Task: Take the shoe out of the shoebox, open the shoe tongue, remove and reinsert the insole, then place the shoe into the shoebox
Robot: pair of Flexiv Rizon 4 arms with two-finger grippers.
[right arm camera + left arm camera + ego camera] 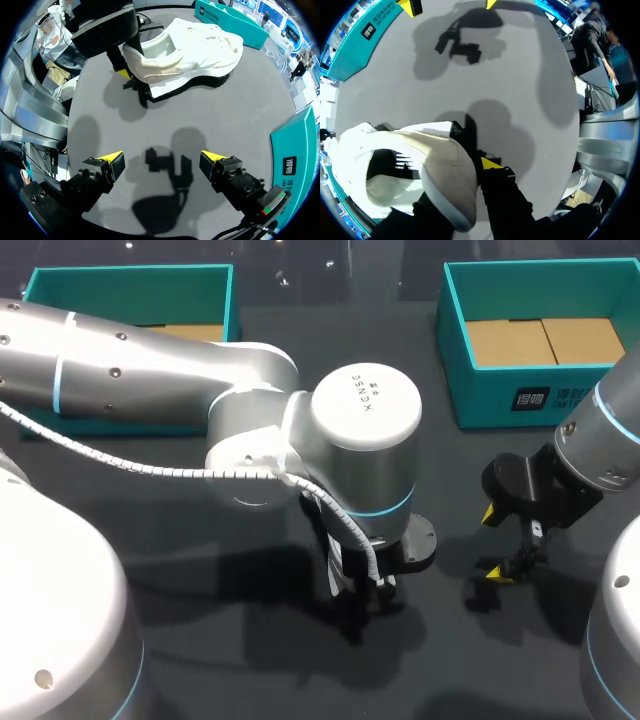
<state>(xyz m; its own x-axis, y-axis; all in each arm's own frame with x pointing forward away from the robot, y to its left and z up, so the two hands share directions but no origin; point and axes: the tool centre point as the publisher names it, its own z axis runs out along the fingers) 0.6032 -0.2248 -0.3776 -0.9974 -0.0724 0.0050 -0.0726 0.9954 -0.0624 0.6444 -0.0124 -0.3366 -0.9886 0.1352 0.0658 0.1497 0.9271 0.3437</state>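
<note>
While the white fabric shoe (190,45) lies on the dark table (225,115), its heel is clamped by the left gripper (457,175); tongue-opening is judged next, requiring the spread, empty right gripper (162,159) at the tongue.

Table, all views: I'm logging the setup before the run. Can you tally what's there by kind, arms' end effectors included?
Teal shoeboxes: 2
White shoe: 1
End effectors, left and right: 2
Total: 5
</note>
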